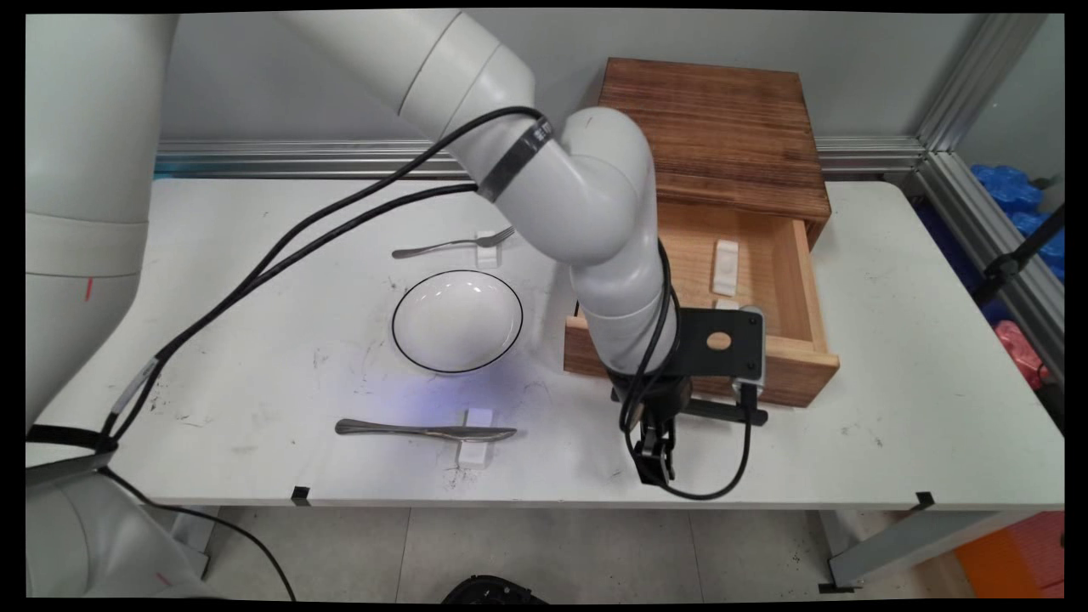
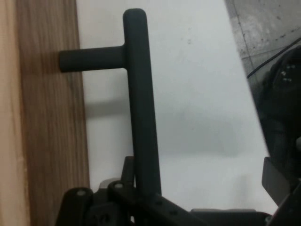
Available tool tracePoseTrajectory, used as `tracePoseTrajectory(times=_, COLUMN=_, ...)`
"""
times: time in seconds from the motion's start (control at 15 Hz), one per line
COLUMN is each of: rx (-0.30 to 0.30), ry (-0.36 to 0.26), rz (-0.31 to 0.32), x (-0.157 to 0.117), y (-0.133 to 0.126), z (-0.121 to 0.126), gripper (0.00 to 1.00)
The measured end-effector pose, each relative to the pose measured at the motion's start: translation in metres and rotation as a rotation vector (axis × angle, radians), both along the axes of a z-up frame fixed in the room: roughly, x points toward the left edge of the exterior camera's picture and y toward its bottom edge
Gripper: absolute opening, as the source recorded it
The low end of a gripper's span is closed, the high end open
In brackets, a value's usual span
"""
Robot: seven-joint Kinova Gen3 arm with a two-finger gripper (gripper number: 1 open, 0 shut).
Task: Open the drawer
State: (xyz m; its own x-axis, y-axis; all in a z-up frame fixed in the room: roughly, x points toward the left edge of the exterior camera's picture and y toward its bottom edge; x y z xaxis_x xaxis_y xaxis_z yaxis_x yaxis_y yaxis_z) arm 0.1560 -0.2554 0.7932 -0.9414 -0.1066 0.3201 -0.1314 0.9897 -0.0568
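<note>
My gripper [image 1: 656, 463] hangs in front of the pulled-out wooden drawer [image 1: 795, 280], open at the left end of its black bar handle [image 1: 722, 414]. In the hand view the handle [image 2: 141, 103] runs up from between the black linkage of the gripper [image 2: 141, 190], with one post joining it to the drawer front [image 2: 47, 122] on the left. A small white block [image 1: 725, 266] lies inside the drawer. The arm hides the drawer's left part.
The wooden cabinet [image 1: 714, 127] stands at the back right. A white bowl [image 1: 457, 321] with a dark rim sits mid-table. A fork [image 1: 455, 245] lies behind it and a knife [image 1: 425, 431] before it, each on a small white rest. The table's near edge [image 1: 595, 501] is close below the gripper.
</note>
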Motion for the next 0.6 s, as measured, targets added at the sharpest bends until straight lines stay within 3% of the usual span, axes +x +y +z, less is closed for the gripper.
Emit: tracePoseTrajectory(times=0.6, rx=0.017, ry=0.021, rz=0.039, x=-0.004, y=0.026, z=0.000, gripper=1.00)
